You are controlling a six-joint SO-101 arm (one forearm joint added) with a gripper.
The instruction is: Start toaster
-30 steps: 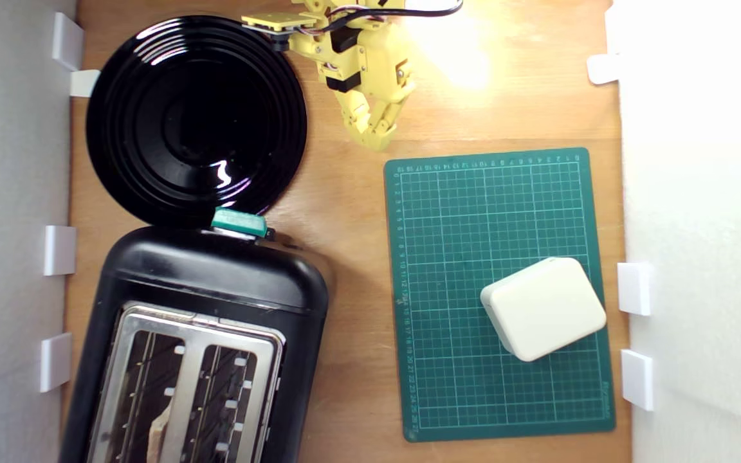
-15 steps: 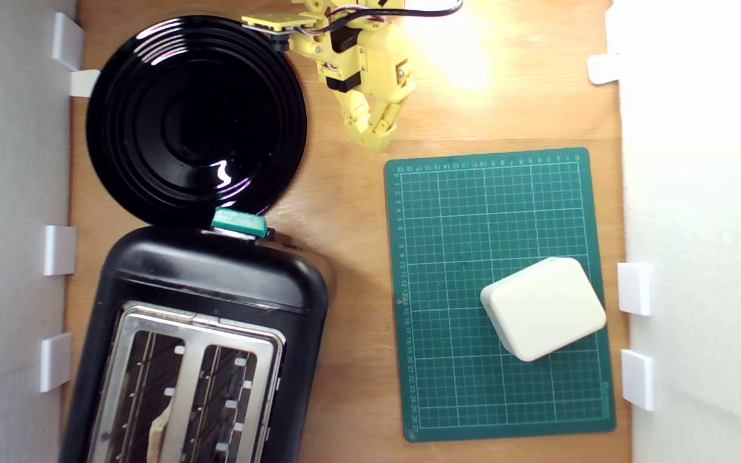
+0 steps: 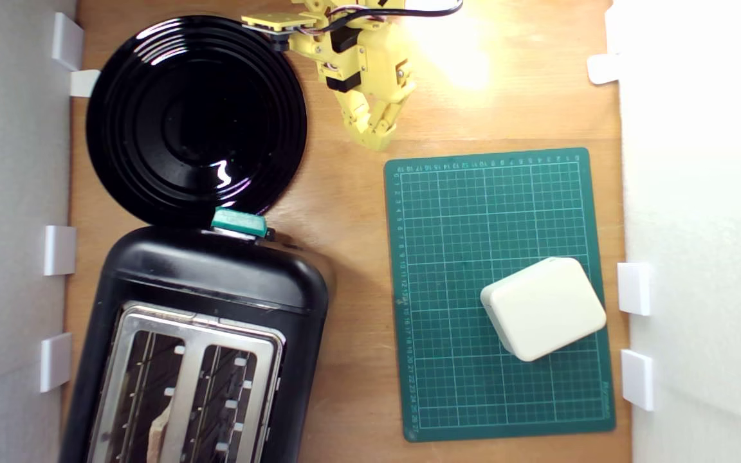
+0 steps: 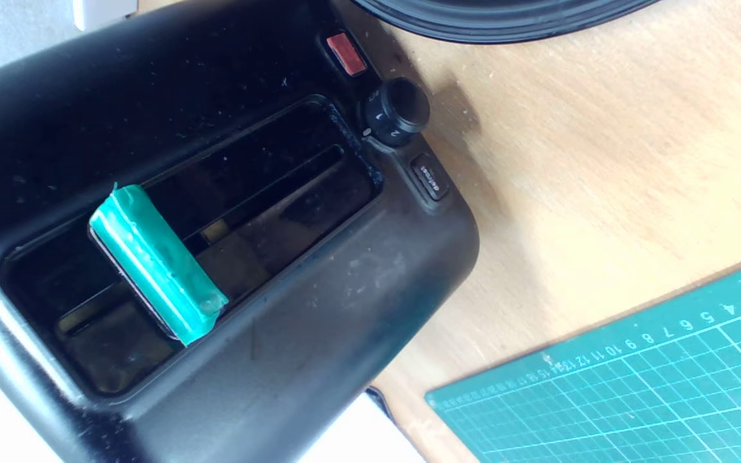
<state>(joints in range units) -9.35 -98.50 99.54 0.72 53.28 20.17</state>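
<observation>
The toaster (image 3: pixel 216 276) is glossy black with a silver slotted top and fills the lower left of the exterior view. Its teal lever (image 3: pixel 238 222) sticks out of the end that faces the black plate. In the wrist view the toaster's end face (image 4: pixel 319 308) is close up, with the teal lever (image 4: pixel 155 263) in its recessed track, a round dial (image 4: pixel 399 112), a red button (image 4: pixel 346 53) and a small black button (image 4: pixel 429 177). My yellow gripper (image 3: pixel 375 136) hangs at the top centre, well away from the lever, fingers together and holding nothing.
A round black plate (image 3: pixel 126 167) lies at the exterior view's upper left, touching the toaster's lever end. A green cutting mat (image 3: pixel 473 212) on the right carries a cream rounded box (image 3: pixel 544 307). White walls with brackets edge both sides. Something tan (image 3: pixel 159 429) sits in one slot.
</observation>
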